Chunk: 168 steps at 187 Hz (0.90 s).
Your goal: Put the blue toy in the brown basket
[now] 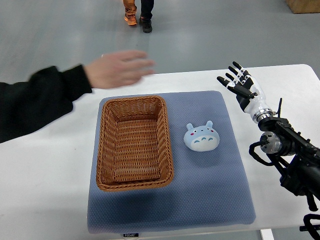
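The right hand (240,82) hovers beyond the blue mat's (210,195) far right corner, fingers spread wide and holding nothing — its black-tipped digits point up and away, the white palm tilted toward the mat. Its dark forearm (287,150) runs down along the mat's right side to the picture's edge.

A person's hand (120,68), blurred, reaches in past the mat's far left corner, open and flat, on a black sleeve (35,102) that crosses from the left.

The blue toy (201,137) — a small round plush with two ears — lies on the mat right of its centre, just beside the brown basket (102,150) but not touching it. The wicker basket stands on the mat's left half.

The mat lies on a white table (45,190). Beyond the table is a grey floor (210,30), where a pair of feet (138,19) stands far behind the mat, and a wooden box corner (304,5) shows at the top right.
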Motion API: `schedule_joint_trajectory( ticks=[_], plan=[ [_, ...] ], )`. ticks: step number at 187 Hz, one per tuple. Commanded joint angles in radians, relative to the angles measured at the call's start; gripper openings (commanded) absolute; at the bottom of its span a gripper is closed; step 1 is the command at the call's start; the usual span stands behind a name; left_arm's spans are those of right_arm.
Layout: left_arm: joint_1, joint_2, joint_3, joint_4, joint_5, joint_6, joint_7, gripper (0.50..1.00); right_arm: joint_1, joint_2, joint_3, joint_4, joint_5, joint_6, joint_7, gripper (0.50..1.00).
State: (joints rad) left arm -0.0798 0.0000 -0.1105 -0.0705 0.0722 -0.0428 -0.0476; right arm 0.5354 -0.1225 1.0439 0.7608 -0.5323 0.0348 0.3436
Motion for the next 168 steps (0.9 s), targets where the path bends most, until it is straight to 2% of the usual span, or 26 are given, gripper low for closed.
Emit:
schedule_joint_trajectory(
  ticks=[1,168],
  plan=[
    [0.0,0.0,0.0,0.0,0.0,0.0,0.0,1.0,0.0,0.0,0.001,0.0,0.0,-0.001,0.0,0.924],
    [0.0,0.0,-0.002,0.0,-0.002,0.0,0.0,1.0,0.006,-0.009,-0.004,0.005,-0.002,0.004,0.008,0.924]
  ],
)
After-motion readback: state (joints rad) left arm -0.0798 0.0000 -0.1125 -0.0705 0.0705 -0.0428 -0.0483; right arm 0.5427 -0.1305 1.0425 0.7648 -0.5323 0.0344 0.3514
